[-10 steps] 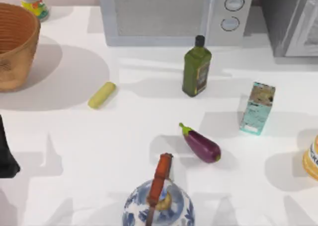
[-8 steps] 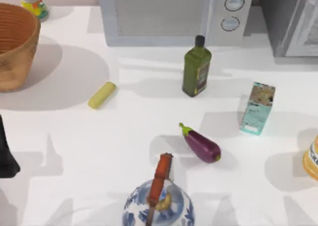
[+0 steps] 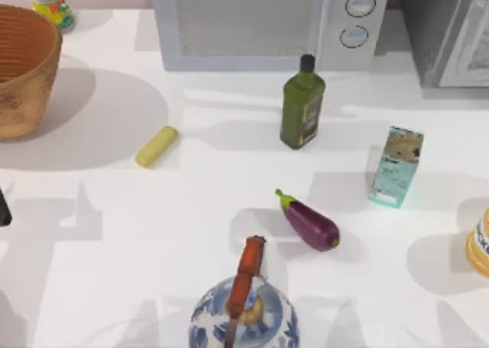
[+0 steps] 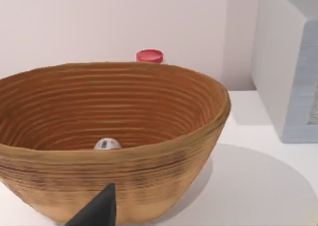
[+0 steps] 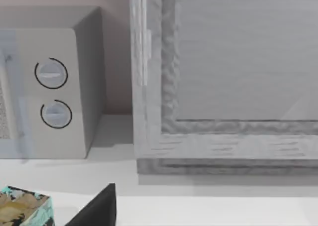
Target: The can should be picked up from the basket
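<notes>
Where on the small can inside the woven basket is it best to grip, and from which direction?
Probably from above: the small can sits low inside the tan woven basket, whose tall walls block its sides. Grip across the round top that shows; its body is hidden.

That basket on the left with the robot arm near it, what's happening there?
The left gripper is at the table's left edge, in front of the basket, and its wrist camera looks over the rim into it. A small can sits at the bottom of the basket, not yet picked up and not touched. The right arm's wrist camera faces the microwave and a grey cabinet at the back.
</notes>
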### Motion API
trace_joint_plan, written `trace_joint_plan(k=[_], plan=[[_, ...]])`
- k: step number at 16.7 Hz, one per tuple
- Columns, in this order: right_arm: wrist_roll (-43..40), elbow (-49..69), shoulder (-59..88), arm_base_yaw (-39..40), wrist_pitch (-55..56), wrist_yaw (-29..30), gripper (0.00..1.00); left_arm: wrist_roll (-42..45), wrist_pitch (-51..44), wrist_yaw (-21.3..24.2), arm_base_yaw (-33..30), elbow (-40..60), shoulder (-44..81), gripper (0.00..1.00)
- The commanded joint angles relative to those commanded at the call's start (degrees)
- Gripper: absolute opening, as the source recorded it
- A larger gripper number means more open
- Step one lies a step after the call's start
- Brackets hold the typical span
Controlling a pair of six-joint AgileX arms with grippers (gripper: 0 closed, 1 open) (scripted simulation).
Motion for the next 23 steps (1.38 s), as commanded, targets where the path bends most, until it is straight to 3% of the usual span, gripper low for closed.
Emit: trace_joint_plan(k=[17, 23], plan=[[0.0, 0.0, 0.0, 0.0, 0.0, 0.0, 1.0, 7.0, -53.5, 2.6, 7.4, 92.8, 96.1, 1.0], [0.0, 0.0, 0.0, 0.0, 0.0, 0.0, 1.0, 9.8, -67.5, 2.8, 10.0, 115.5, 119.9, 1.0]])
